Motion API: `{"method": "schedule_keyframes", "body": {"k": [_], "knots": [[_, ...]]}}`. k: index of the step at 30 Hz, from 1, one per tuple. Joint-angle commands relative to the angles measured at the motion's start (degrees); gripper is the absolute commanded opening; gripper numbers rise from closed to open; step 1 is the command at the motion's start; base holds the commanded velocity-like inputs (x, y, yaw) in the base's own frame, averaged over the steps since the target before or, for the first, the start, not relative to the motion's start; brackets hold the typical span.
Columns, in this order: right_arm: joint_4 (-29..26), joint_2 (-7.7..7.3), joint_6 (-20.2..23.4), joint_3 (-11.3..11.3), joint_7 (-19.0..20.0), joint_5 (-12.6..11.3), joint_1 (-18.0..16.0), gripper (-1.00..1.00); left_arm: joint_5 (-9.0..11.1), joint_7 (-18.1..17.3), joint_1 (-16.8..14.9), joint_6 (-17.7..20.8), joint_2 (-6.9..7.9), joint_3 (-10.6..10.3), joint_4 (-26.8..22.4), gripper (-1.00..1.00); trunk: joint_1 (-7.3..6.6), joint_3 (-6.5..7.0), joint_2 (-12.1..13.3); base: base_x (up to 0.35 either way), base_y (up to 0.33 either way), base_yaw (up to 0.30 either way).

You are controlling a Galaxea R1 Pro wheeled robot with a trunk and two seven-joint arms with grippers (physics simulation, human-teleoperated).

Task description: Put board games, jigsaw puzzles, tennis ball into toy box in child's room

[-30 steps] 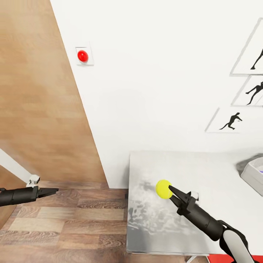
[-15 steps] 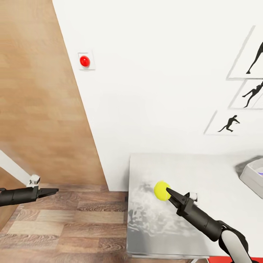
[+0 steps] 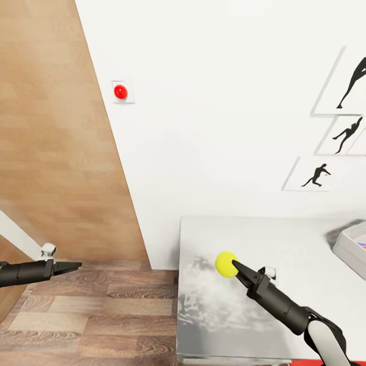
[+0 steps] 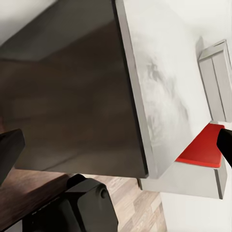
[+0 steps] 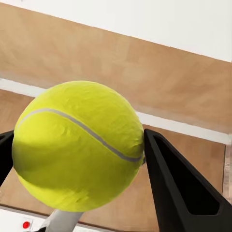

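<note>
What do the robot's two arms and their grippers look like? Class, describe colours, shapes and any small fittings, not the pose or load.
Both arms are slim matt-black tubes tapering to pointed black two-finger grippers. The right gripper has long wedge-shaped fingers, and its arm turns into a white segment farther back. The left gripper looks the same. A small white block sits on each arm near the wrist. No cables or markings are visible.

White wall [image 3: 213, 127] with red round button on a pale plate [image 3: 121, 92]; three black dancer-silhouette pictures [image 3: 317, 175] at right. Wooden door [image 3: 56, 142] at left. Wood-plank floor [image 3: 101, 315]. Red chair seat [image 4: 203, 151] beside desk.
</note>
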Motion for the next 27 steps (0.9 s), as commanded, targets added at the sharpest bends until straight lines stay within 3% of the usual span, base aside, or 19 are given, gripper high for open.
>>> {"method": "schedule_keyframes", "body": {"k": [1, 27], "knots": [[0.0, -0.05, 0.1, -0.1, 0.2, -0.3, 0.0, -1.0, -0.2, -0.3, 0.0, 0.6, -0.03, 0.1, 0.0, 1.0, 0.03, -0.01, -0.1, 0.0, 0.0, 0.0], [0.0, -0.15, -0.6, -0.3, 1.8, -0.3, 0.0, -1.0, -0.2, -0.3, 0.0, 0.6, 0.0, 0.1, 0.0, 1.0, 0.03, 2.37, -0.1, 0.0, 0.0, 0.0]]}}
